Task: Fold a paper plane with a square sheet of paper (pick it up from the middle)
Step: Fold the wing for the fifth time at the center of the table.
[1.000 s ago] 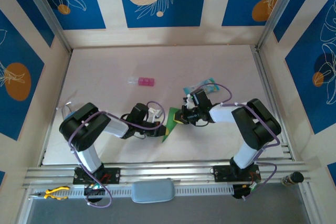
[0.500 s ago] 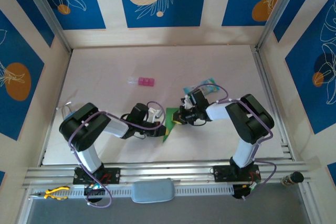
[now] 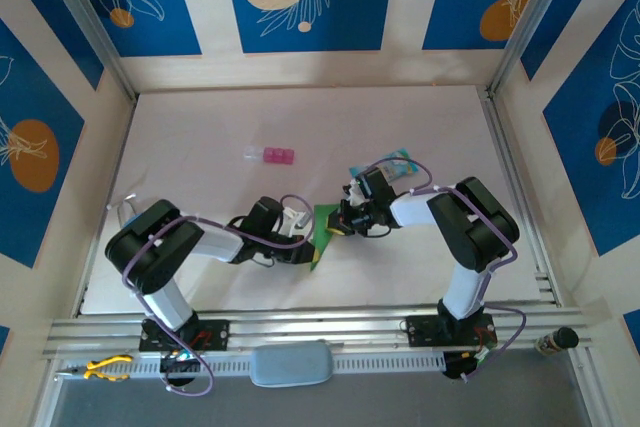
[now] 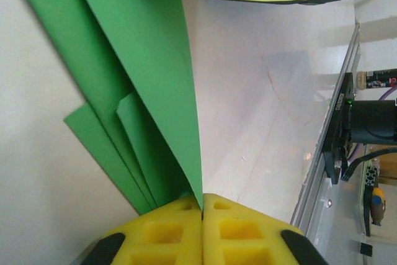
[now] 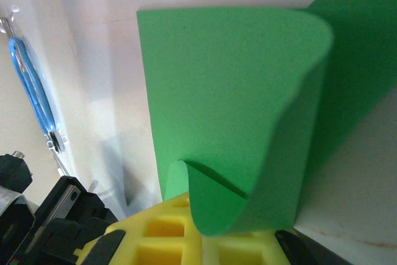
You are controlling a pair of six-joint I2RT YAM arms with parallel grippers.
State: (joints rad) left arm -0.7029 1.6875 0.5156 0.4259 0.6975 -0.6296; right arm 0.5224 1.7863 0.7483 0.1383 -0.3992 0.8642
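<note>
On the table (image 3: 200, 127), green paper (image 3: 321, 243), tip nearward.

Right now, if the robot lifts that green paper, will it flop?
Probably floppy: the green paper curls over at the right gripper. Likely light, since it looks thin. Being folded in layers may stiffen it slightly.

Overhead view of a white table (image 3: 200, 137) walled with blue panels that carry white leaf drawings. Two black-and-white robot arms reach from the near edge and bend inward toward each other. Between them, near the middle front of the table, is the square sheet of paper (image 3: 322, 237), bright green and folded into a narrow slanted strip. The left gripper (image 3: 303, 243) meets its left edge; the right gripper (image 3: 341, 226) meets its upper right edge. A small pink block (image 3: 277, 156) lies farther back. A pale blue packet (image 3: 393, 164) sits just behind the right arm's wrist.
</note>
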